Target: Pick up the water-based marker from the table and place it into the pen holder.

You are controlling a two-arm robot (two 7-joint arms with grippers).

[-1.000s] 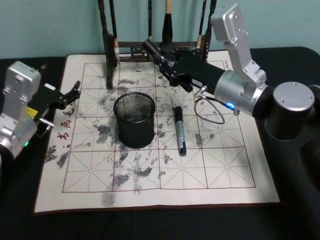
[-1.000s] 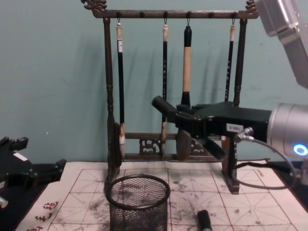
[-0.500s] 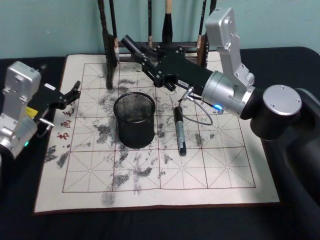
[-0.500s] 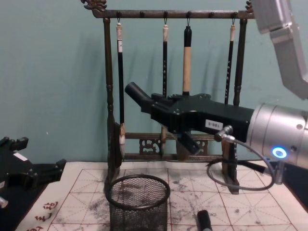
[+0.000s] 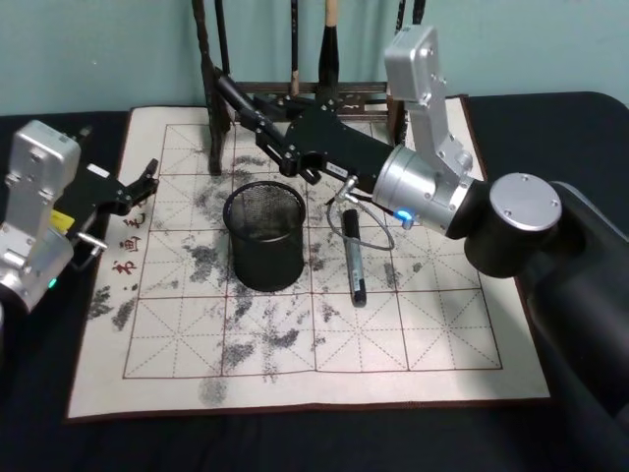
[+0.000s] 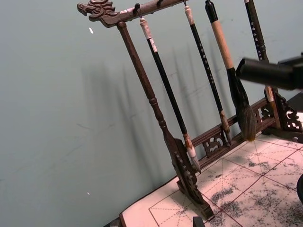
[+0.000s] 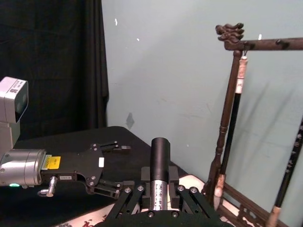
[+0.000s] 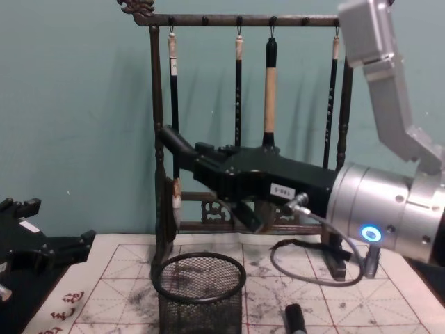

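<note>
In the head view, the right gripper (image 5: 282, 146), clamped on the water-based marker (image 5: 241, 103), has been carried leftward since a second ago and is held higher than the pen holder (image 5: 263, 264) at mid-mat (image 5: 442, 334). A second marker (image 5: 353, 258) is seen lying beside the holder. In the chest view, the brush rack (image 8: 156, 139) is seen just behind. In the right wrist view, the left gripper (image 7: 120, 169) is shown spread wide by the desk's left edge.

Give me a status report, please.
Right claw shut on marker, higher than the holder, by the rack. Left claw open, parked at mat's left edge. Second marker lies on mat.
</note>
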